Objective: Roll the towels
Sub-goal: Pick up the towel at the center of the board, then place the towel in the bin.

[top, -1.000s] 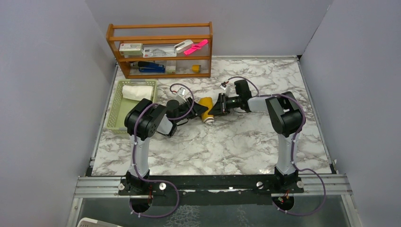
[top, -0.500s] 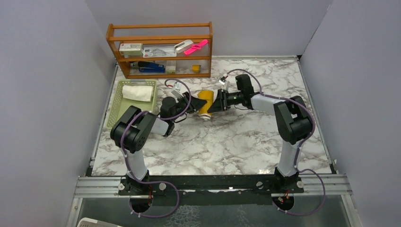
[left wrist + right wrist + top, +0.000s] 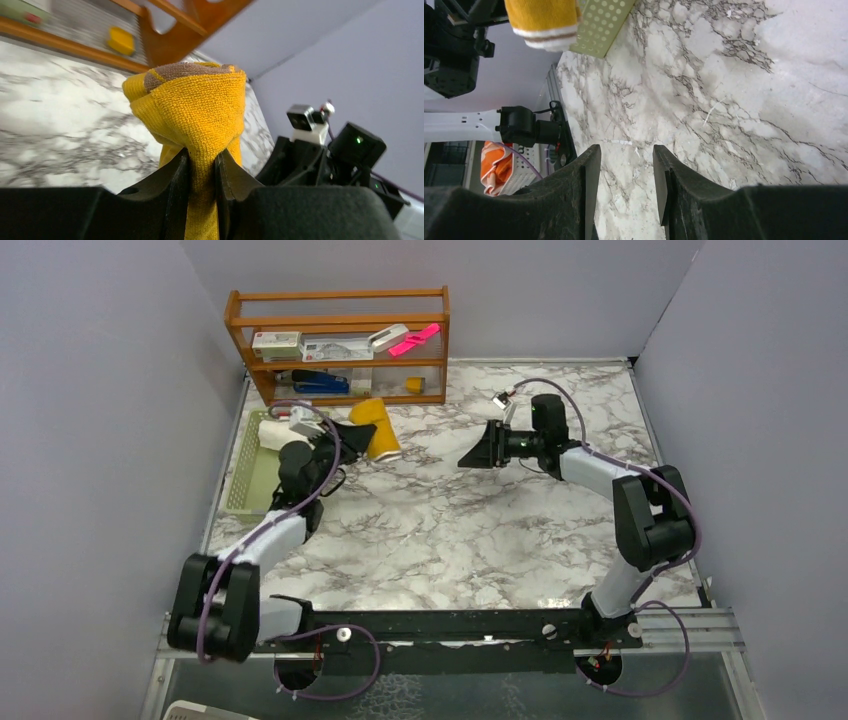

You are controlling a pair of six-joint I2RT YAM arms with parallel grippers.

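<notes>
Yellow towel (image 3: pixel 378 428), rolled: held clear of the bench (image 3: pixel 450 540) near its far left corner, clamped in your left hand (image 3: pixel 352 436), apparently for carrying to the green basket (image 3: pixel 243 480) where the white towel (image 3: pixel 268 433) lies. Right hand (image 3: pixel 478 454): parted, empty. A second ago both hands met the roll mid-bench.

Wooden rack (image 3: pixel 340 345) rear; green basket (image 3: pixel 243 480) left; marble table (image 3: pixel 480 540).

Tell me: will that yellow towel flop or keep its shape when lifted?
Probably squashy yet holding together: the yellow towel dents where the left gripper pinches it but looks bundled. Likely light, since a narrow pinch carries it. Its looped weave looks grippy, so slipping seems unlikely.
</notes>
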